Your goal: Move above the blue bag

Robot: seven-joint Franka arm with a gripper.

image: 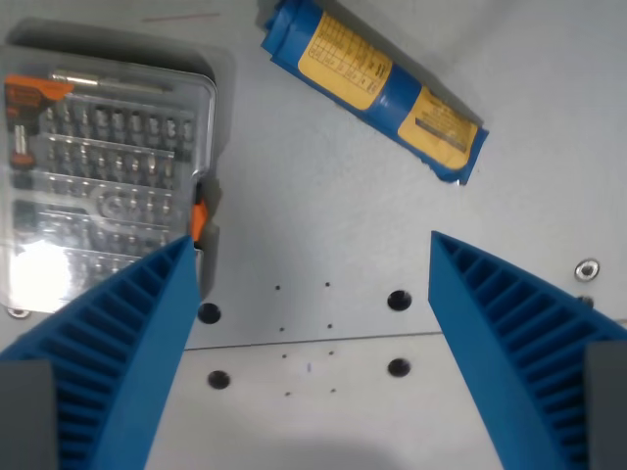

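Tool (312, 257) wide open, holding nothing, blue fingers (127, 343) at 7 & 5 o'clock. Blue bag (377, 83) w/ yellow labels lies tilted on table (323, 215) at 12-1 o'clock, well apart from tool. Clear bit case (103, 176) at 10 o'clock, w/ orange latch.

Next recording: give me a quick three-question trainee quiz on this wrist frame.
1. True or false: the end effector is shut on the blue bag.
2. What lies at the wrist view's left? A) clear bit-set case B) red mug C) sponge
3. What colour are the bag's labels?

Key: 1. False; its fingers stand apart over the bare table, and the bag lies beyond them. 2. A, the clear bit-set case. 3. Yellow.
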